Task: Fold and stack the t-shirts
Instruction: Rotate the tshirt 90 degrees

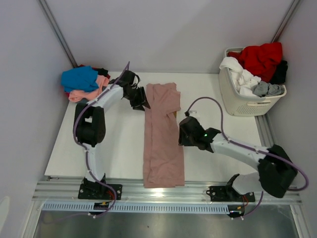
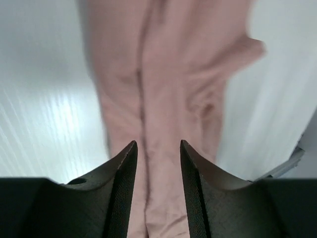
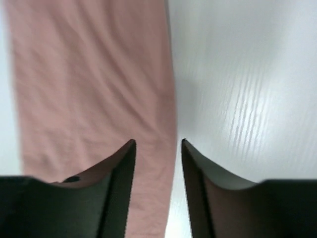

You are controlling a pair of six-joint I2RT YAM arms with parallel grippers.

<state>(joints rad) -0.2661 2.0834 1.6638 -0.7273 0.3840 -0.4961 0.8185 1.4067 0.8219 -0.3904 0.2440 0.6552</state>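
Note:
A dusty-pink t-shirt (image 1: 162,134) lies folded into a long narrow strip down the middle of the white table (image 1: 119,144). My left gripper (image 1: 142,101) is open and empty, just above the strip's far left edge; the cloth shows between its fingers in the left wrist view (image 2: 163,99). My right gripper (image 1: 181,134) is open and empty over the strip's right edge, and the right wrist view shows that edge of the pink t-shirt (image 3: 94,84) running between its fingers. A pile of folded t-shirts, blue on salmon (image 1: 81,82), sits at the far left corner.
A white slatted laundry basket (image 1: 242,101) stands at the far right, holding red (image 1: 260,57), white and grey clothes. Grey walls close in the back and sides. A metal rail (image 1: 168,191) runs along the near edge.

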